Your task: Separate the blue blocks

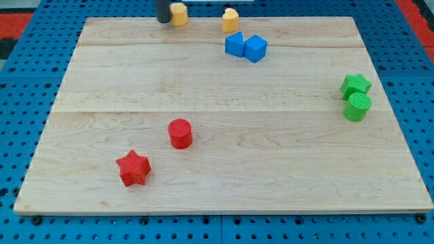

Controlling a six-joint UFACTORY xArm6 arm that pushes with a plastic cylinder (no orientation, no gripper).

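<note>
Up at the board's top edge, left of its middle, my tip (164, 21) stood touching the left side of a yellow block (179, 13) of rounded shape. It was a plain rod end with nothing to spread or press together, and it pinched nothing. The two blue blocks lay well to its right, near the top edge and a little right of centre: the left blue block (234, 45), of uneven shape, pressed against the blue cube (256, 48). Just above them sat a second yellow block (230, 20), near the left blue one. By the right edge a green star (355, 86) touched a green cylinder (357, 107) below it. Toward the bottom-left corner stood a red cylinder (180, 133) and a red star (133, 168), apart, on the wooden board (271, 176).
</note>
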